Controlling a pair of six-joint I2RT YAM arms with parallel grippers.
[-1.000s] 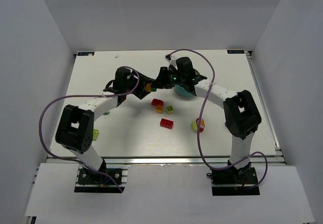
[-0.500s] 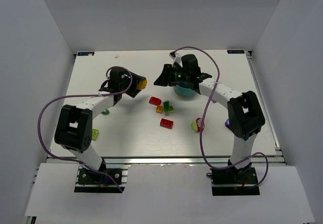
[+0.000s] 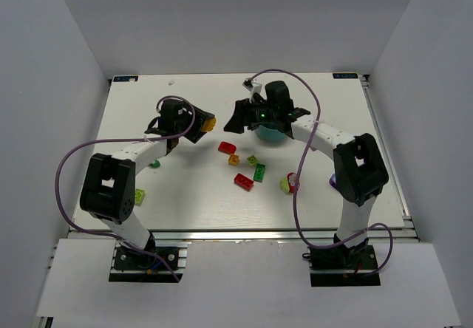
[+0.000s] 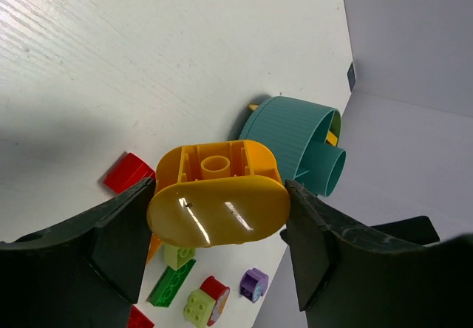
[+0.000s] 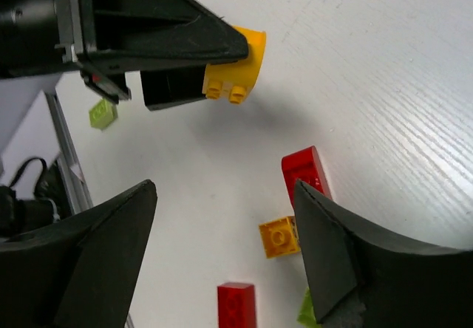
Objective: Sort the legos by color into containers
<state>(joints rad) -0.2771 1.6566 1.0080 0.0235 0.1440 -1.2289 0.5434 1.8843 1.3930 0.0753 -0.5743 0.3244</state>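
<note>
My left gripper (image 3: 206, 124) is shut on an orange-yellow brick (image 3: 210, 123), held above the table left of the bowl; in the left wrist view the brick (image 4: 218, 195) sits between the jaws. My right gripper (image 3: 235, 118) is open and empty, just left of the teal bowl (image 3: 270, 134), which my right arm mostly hides. The bowl also shows in the left wrist view (image 4: 295, 139). Loose on the table are a red brick (image 3: 227, 148), a yellow brick (image 3: 234, 160), a lime brick (image 3: 252, 160), a green brick (image 3: 259, 172) and a second red brick (image 3: 244, 182).
A lime-and-red piece (image 3: 287, 185) lies right of the cluster, with a purple brick (image 4: 253, 284) beyond it. A green brick (image 3: 154, 164) and a lime brick (image 3: 139, 196) lie by my left arm. Purple cables loop over both arms.
The two grippers, close together a second ago, have drawn apart; my left gripper moved back left with the orange-yellow brick. A green brick has appeared and moved down-right among the loose bricks.
</note>
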